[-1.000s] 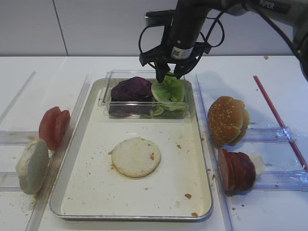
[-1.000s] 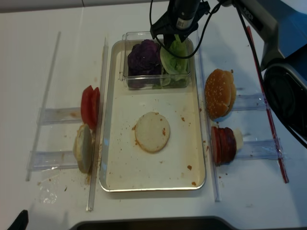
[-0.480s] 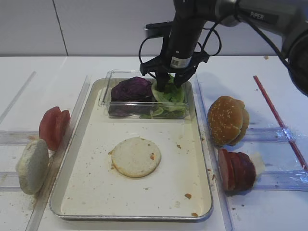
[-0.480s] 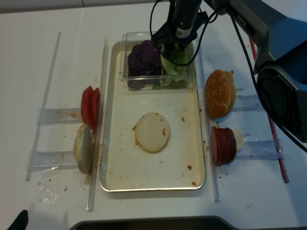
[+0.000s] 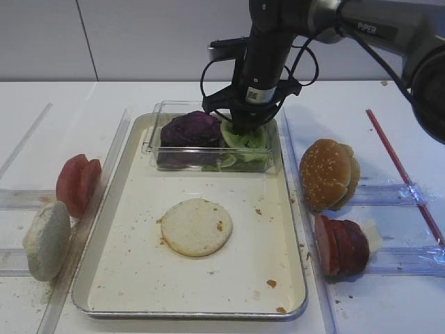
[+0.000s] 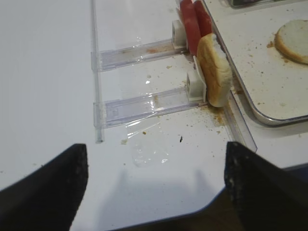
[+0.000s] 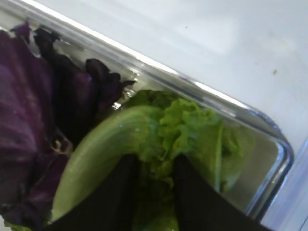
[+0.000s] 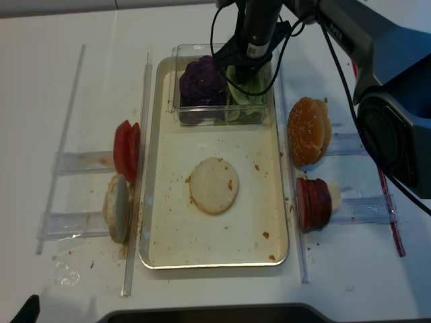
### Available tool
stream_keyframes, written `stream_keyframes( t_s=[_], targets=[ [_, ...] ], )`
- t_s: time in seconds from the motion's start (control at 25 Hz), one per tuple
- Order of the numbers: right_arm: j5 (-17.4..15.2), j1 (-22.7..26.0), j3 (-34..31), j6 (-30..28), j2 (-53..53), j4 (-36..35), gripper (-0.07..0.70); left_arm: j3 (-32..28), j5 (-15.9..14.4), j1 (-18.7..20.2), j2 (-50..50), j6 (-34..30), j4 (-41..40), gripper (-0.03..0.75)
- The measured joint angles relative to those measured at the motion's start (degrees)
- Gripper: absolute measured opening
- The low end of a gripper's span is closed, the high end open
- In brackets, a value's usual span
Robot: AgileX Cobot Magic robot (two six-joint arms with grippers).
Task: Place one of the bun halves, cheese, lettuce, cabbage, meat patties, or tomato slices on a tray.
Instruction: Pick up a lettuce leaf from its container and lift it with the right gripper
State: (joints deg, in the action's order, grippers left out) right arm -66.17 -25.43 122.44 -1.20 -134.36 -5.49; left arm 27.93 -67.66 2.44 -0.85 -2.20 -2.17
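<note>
A clear container (image 5: 154, 148) stands at the far end of the metal tray (image 5: 295, 236), holding purple cabbage (image 5: 191, 129) and green lettuce (image 5: 247, 141). My right gripper (image 5: 243, 126) reaches down into its right half. In the right wrist view its two dark fingers (image 7: 195, 192) pinch a ruffled lettuce leaf (image 7: 159, 127) between them, beside the cabbage (image 7: 33, 120). A pale bun half (image 5: 197, 227) lies flat in the middle of the tray. My left gripper (image 6: 155, 144) hangs open over bare table near the front left edge, holding nothing.
Left of the tray, clear rails (image 6: 139, 103) hold tomato slices (image 5: 78, 182) and a bun half (image 5: 46, 240). On the right rails sit a sesame bun top (image 5: 328, 172) and meat patties (image 5: 342, 247). A red rod (image 5: 403, 174) lies at the far right. Crumbs dot the tray.
My right gripper has dropped from just above the container down into the lettuce, and its jaws have narrowed onto a leaf. The left arm stays put.
</note>
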Motion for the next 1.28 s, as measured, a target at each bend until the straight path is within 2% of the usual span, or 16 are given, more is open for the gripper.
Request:
stream_keyframes(
  t_s=[0.36,0.64,0.84,1.04,1.28],
  targets=[
    [-0.09,0.0,0.0,0.0,0.0,0.85,0.026,0.0,0.0,0.0,0.0,0.0,0.0,0.533],
    [-1.8,0.0,0.72,0.0,0.0,1.59,0.019,0.0,0.0,0.0,0.0,0.0,0.0,0.533],
    [-4.44,0.0,4.98,0.0,0.0,1.95,0.018,0.0,0.0,0.0,0.0,0.0,0.0,0.533],
    [-4.83,0.0,8.13,0.0,0.0,1.56,0.018,0.0,0.0,0.0,0.0,0.0,0.0,0.533],
    [-5.05,0.0,8.28,0.0,0.24,0.89,0.018,0.0,0.0,0.0,0.0,0.0,0.0,0.533]
  ],
)
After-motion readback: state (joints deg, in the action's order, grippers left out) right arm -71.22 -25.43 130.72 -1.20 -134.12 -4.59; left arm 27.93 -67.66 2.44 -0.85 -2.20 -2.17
